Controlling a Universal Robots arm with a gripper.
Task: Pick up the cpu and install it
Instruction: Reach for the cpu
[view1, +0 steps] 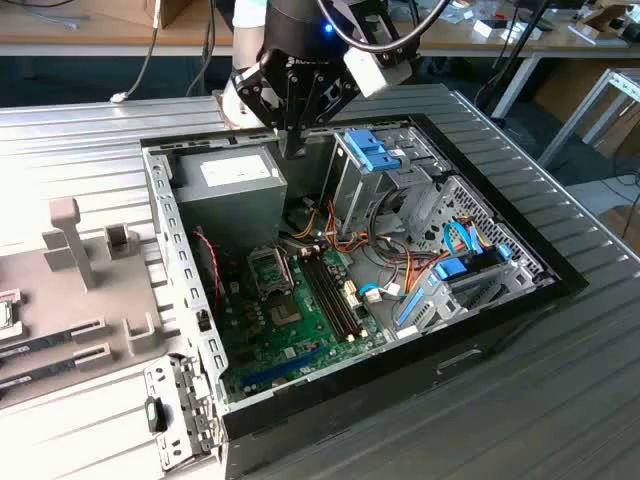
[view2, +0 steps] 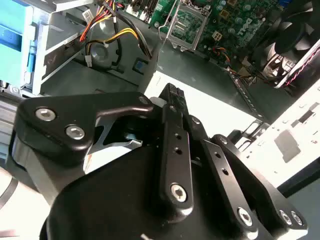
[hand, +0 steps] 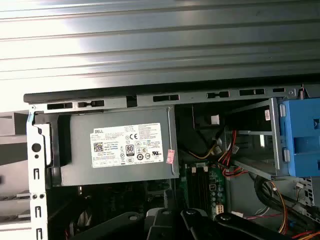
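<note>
Exterior view, from its left: a ribbed silver metal table carries a pale grey plastic fixture with upright posts and slots. Beside it lies a black-rimmed open computer case. In the case's far left corner sits a grey metal power supply box with a white label, which the first wrist view shows too.

The black two-finger gripper hangs over the right end of this box, close to the case's far wall, with its fingers pointing down. In the second wrist view the gripper has its fingers pressed together above the white label, and nothing is seen between them.

Nearer the camera lies the large green motherboard. On it a hinged silver socket frame appears tilted up, and the second wrist view shows the frame with its window open. Just beside the frame, on its near side, is a small flat grey square. Whether this is the cpu cannot be told. It lies well apart from the gripper.

To its right run long black memory slots. A bundle of orange, yellow, red and black wires leads towards a silver drive cage with blue plastic latches. Farthest right are bright blue cables.
</note>
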